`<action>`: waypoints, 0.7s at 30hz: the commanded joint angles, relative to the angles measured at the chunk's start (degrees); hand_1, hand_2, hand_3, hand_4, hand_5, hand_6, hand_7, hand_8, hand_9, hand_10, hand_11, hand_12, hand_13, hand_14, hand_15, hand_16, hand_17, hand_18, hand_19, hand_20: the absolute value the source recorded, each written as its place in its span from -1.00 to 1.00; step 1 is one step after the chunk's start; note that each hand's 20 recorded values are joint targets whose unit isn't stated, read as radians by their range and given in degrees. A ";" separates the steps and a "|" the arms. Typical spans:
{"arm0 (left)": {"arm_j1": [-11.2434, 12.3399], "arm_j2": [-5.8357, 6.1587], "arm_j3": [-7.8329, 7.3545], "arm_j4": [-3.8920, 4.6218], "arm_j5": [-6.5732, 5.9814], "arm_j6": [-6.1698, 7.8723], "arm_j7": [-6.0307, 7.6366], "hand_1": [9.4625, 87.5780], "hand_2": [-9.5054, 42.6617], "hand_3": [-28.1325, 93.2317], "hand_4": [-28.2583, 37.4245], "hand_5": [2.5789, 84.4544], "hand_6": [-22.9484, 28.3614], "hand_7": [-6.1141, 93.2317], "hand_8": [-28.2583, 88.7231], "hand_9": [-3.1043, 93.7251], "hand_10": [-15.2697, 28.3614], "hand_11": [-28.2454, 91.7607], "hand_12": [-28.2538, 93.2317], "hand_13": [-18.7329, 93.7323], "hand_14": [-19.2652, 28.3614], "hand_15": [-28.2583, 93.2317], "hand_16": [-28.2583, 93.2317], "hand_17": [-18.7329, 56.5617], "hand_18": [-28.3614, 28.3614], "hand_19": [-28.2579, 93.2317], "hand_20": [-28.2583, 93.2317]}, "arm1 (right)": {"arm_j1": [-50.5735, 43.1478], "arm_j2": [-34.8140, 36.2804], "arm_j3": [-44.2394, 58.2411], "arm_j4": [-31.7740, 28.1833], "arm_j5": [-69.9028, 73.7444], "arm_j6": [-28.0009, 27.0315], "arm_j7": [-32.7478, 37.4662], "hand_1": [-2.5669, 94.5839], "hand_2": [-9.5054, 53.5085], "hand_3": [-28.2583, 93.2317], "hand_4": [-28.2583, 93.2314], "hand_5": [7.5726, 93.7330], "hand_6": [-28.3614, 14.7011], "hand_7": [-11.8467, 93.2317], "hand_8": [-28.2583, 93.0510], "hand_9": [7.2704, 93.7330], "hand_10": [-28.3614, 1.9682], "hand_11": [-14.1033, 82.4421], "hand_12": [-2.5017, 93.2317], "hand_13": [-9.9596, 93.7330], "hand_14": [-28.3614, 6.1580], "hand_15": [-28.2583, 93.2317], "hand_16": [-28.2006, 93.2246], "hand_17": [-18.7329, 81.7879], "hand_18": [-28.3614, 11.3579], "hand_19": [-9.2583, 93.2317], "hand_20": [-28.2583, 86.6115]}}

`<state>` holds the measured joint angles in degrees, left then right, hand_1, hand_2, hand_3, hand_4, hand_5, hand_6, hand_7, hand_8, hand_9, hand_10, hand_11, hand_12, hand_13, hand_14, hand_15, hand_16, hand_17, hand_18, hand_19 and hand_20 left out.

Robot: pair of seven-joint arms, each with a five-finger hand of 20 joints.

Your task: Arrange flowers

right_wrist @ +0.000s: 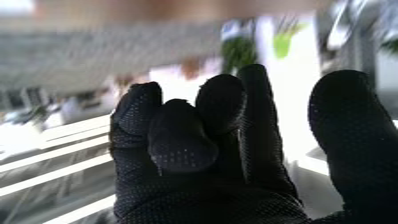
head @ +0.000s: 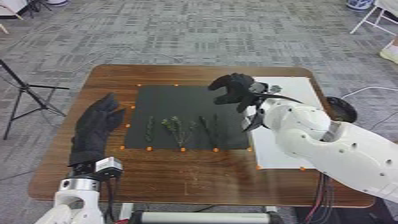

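Sprigs (head: 181, 136) lie side by side toward the near edge of the black mat (head: 173, 102) on the bench (head: 204, 186). The right hand (head: 234, 90), loosely open, hangs near its far right corner; the left hand (head: 92, 131), relaxed, is by the bench's left edge.

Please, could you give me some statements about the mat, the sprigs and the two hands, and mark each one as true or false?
The sprigs lie on the dark mat. True.
The white sheet is left of the dark mat. False: the sheet is on its right.
Orange dots line the mat's near edge. True.
The left hand is over the white sheet. False: the left hand is left of the mat.
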<state>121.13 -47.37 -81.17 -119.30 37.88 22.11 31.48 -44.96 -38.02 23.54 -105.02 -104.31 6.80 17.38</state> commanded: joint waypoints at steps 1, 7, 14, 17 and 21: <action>0.57 -0.42 -0.23 -0.36 -0.17 0.21 0.45 -0.49 -0.79 0.62 -0.84 -0.30 -0.03 -0.36 -0.71 -0.40 0.25 -0.03 -0.20 -0.24 0.41 0.11 -0.46 -0.72 0.70 0.14 -0.24 | 3.31 8.38 0.68 2.75 -12.11 -0.04 11.29 -0.38 -0.81 0.83 -0.91 -0.03 0.28 -0.45 -0.69 0.17 -0.06 0.57 0.03 0.39 -0.03 0.87 0.11 -0.10 -0.64 0.74 0.32; 0.09 -0.38 0.16 -0.21 -0.27 -0.10 0.81 -0.49 -0.79 0.62 -0.84 -0.30 -0.03 -0.36 -0.70 -0.40 0.24 -0.03 -0.20 -0.24 0.41 0.11 -0.46 -0.72 0.70 0.14 -0.24 | 1.22 12.00 2.54 4.40 -14.78 -8.04 12.84 -0.25 -1.00 0.61 -1.00 -0.13 0.14 -0.46 -0.68 -0.03 0.07 -0.05 -0.36 0.20 -0.07 0.76 0.00 -0.19 -0.68 0.65 0.36; 0.81 -0.31 -0.64 -0.52 -0.40 0.18 1.00 -0.49 -0.79 0.62 -0.84 -0.30 -0.03 -0.36 -0.70 -0.40 0.24 -0.03 -0.20 -0.24 0.40 0.11 -0.46 -0.72 0.70 0.14 -0.24 | -12.06 16.89 13.87 -1.11 -14.56 -10.42 11.17 0.02 -1.00 0.21 -1.00 -0.01 0.21 -0.36 -0.70 0.12 0.14 -0.12 -0.41 0.19 -0.04 0.77 -0.01 -0.21 -0.69 0.62 0.38; 0.65 -0.10 -0.70 -0.45 -0.44 0.15 1.17 -0.49 -0.79 0.62 -0.84 -0.30 -0.03 -0.36 -0.70 -0.40 0.25 -0.02 -0.20 -0.24 0.40 0.11 -0.46 -0.72 0.70 0.14 -0.24 | -17.04 18.16 17.91 -3.19 -14.71 -10.98 10.63 0.13 -1.00 0.00 -1.00 0.03 0.22 -0.34 -0.71 0.16 0.15 -0.12 -0.42 0.20 -0.03 0.77 0.00 -0.22 -0.69 0.61 0.39; 0.31 -0.04 -0.64 -0.28 -0.50 0.27 1.21 -0.49 -0.79 0.62 -0.84 -0.30 -0.03 -0.36 -0.71 -0.40 0.24 -0.03 -0.20 -0.24 0.40 0.11 -0.46 -0.72 0.70 0.14 -0.24 | -20.44 19.02 19.31 -4.25 -14.64 -10.22 9.14 0.17 -1.00 -0.10 -0.99 0.07 0.24 -0.29 -0.71 0.19 0.16 -0.11 -0.42 0.20 -0.01 0.77 0.00 -0.22 -0.68 0.60 0.39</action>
<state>121.35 -47.36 -81.46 -119.34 37.76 22.12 31.80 -56.99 -20.60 41.93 -107.93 -118.01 -4.56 28.49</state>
